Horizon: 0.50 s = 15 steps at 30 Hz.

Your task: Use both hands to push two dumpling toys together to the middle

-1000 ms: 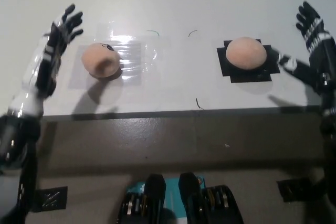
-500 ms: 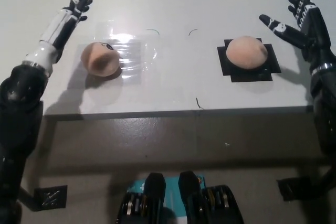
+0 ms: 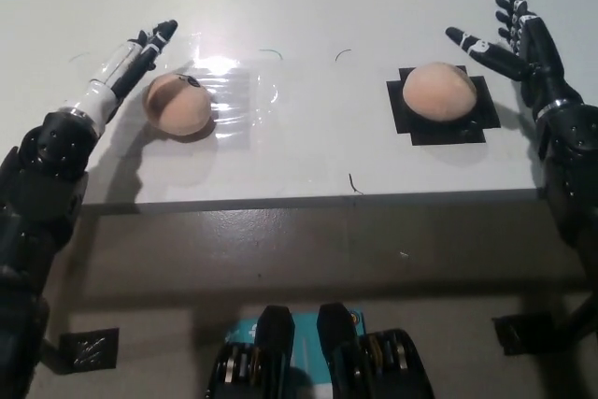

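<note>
I count two dumpling toys on the white bench [image 3: 308,151], both rounded, matte, peach-coloured lumps. The left dumpling [image 3: 177,105] lies on a glossy clear plastic patch [image 3: 234,100], tipped, with a dark mark at its upper edge. It sits just beside the left hand [image 3: 131,63], whose fingers [image 3: 159,35] are extended and hold nothing. The right dumpling [image 3: 437,90] rests on a black tape square [image 3: 447,128], just inboard of the right hand [image 3: 514,39], whose fingers [image 3: 472,44] are spread open, holding nothing. The two toys lie well apart.
</note>
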Motion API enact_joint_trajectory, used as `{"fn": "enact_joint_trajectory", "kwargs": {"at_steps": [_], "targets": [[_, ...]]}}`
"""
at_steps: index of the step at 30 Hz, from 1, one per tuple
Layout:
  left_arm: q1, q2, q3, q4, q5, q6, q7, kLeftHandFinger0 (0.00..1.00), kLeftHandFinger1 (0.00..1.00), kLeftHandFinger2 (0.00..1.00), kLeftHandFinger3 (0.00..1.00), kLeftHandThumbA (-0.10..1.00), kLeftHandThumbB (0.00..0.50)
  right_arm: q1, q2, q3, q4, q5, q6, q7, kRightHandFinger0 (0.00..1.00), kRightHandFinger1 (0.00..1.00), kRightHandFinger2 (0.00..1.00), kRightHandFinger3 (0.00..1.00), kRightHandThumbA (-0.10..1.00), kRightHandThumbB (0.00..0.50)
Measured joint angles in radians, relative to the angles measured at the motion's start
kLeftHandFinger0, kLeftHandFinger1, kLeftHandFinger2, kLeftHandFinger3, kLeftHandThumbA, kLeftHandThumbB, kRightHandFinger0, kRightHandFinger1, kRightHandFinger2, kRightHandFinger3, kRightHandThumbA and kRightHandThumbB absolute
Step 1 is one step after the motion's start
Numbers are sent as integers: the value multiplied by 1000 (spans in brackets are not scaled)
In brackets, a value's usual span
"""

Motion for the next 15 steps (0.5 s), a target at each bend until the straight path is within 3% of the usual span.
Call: {"fn": "enact_joint_trajectory", "kwargs": {"at_steps": [2,11,15], "targets": [[-2,-1,-17,10,13,-8,11,1000,1000,1000,1000,1000,334,-13,2,0,26,0,-5,0,1000,1000,1000,1000,1000,299],[-1,-11,-33,30,40,-40,37,1000,1000,1000,1000,1000,319,-19,27,6,88,-3,-47,-4,1000,1000,1000,1000,1000,315],[-1,-12,-32,31,42,-55,38,1000,1000,1000,1000,1000,333,-17,52,6,98,-3,-63,-2,1000,1000,1000,1000,1000,277]]}}
